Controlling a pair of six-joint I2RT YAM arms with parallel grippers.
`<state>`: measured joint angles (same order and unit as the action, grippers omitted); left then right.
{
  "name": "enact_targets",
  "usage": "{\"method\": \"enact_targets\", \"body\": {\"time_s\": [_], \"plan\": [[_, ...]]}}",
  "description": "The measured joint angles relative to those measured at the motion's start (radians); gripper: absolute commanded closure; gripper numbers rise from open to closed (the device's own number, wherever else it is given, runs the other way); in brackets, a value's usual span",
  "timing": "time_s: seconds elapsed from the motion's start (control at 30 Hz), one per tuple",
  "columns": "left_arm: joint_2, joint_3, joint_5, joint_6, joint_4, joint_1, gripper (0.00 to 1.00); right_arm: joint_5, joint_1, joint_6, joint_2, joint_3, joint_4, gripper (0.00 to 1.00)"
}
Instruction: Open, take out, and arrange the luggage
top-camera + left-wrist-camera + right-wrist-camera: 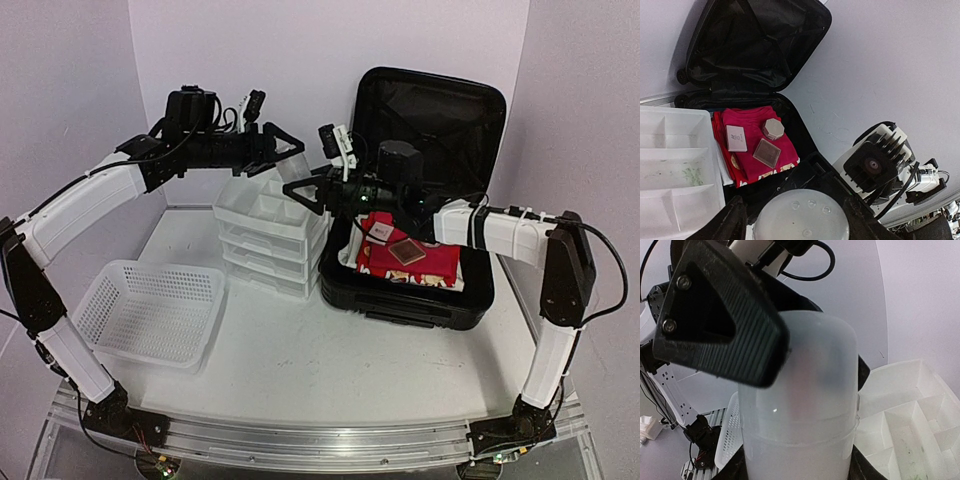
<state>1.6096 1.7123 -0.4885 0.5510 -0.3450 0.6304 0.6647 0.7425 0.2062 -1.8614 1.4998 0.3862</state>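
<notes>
Hovering above the drawers (pixel 265 235), a translucent jar (pixel 800 405) is clamped by the right hand (pixel 303 192). Its cap is straddled by the left hand (pixel 283 146), grip not determinable, probably for handover. To the right of the drawers, the luggage (pixel 430 120) lies open on the table (pixel 330 360), cloth (pixel 440 262) inside.

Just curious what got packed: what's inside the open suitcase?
In the suitcase: a folded red cloth bearing a rectangular box, a square box and an octagonal box. Anything beneath the cloth is hidden.
</notes>
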Motion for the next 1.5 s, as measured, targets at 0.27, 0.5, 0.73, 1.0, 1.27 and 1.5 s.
{"method": "enact_targets", "body": {"time_s": [0.27,0.5,0.73,1.0,1.27,1.5], "plan": [[0.000,-0.001,0.017,-0.012,0.024,0.006,0.63,-0.010,0.001,0.001,0.000,-0.002,-0.002,0.56],[-0.002,-0.013,0.024,-0.027,0.038,0.007,0.69,-0.021,0.002,-0.002,0.000,-0.006,-0.002,0.30],[-0.016,-0.032,0.078,-0.070,0.029,0.010,0.71,-0.064,0.009,-0.018,0.000,-0.015,-0.002,0.13],[-0.059,-0.033,0.152,-0.165,-0.030,0.010,0.71,-0.128,0.009,-0.060,0.013,-0.094,-0.051,0.05],[-0.080,-0.033,0.330,-0.391,-0.082,0.001,0.70,-0.193,0.008,-0.124,0.121,-0.187,-0.135,0.02],[-0.017,-0.003,0.475,-0.579,-0.061,-0.107,0.69,-0.248,-0.019,-0.159,0.291,-0.286,-0.180,0.02]]}}
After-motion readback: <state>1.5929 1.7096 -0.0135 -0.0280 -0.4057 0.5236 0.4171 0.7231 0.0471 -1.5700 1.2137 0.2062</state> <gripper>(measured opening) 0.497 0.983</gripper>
